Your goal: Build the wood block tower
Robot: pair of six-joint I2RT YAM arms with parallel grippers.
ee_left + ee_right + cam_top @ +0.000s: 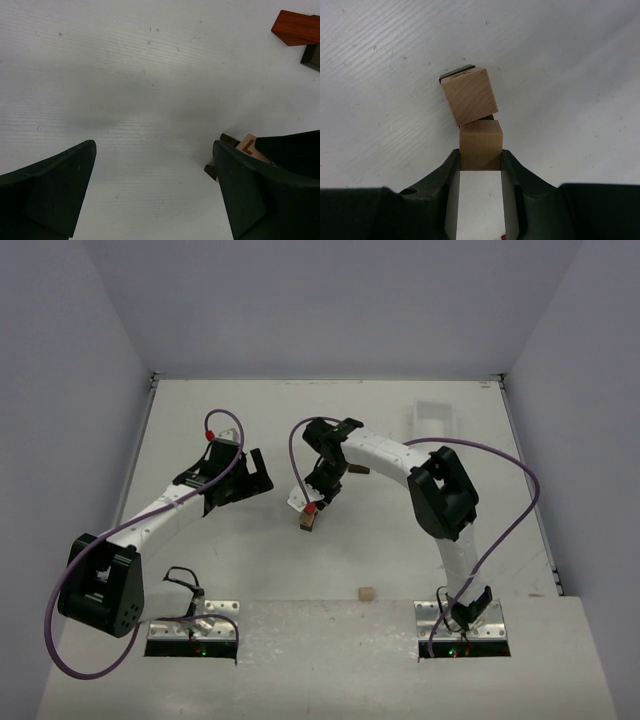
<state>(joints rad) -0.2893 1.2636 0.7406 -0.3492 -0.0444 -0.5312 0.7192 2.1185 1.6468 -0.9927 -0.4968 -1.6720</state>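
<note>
Right wrist view: the right tool (480,161) is closed narrowly on a light tan block (480,142), gripping two opposite flat faces. The wood block tower (469,97) stands directly beyond it, near the tabletop (380,75) centre. Its top cube sits askew on a dark piece. Whether the held block touches the tower cannot be determined. The left tool (155,192) stands wide open with nothing in it, just left of the tower.

Handling, as judged: blocks are light, rigid and smooth-faced. Grip centred on parallel faces. The stack will likely topple under slight side load.

Clearance: a reddish-brown block (358,469) lies just far-right of the tower, and a spare tan block (366,593) lies by the near edge. Enclosure walls stand well apart.
</note>
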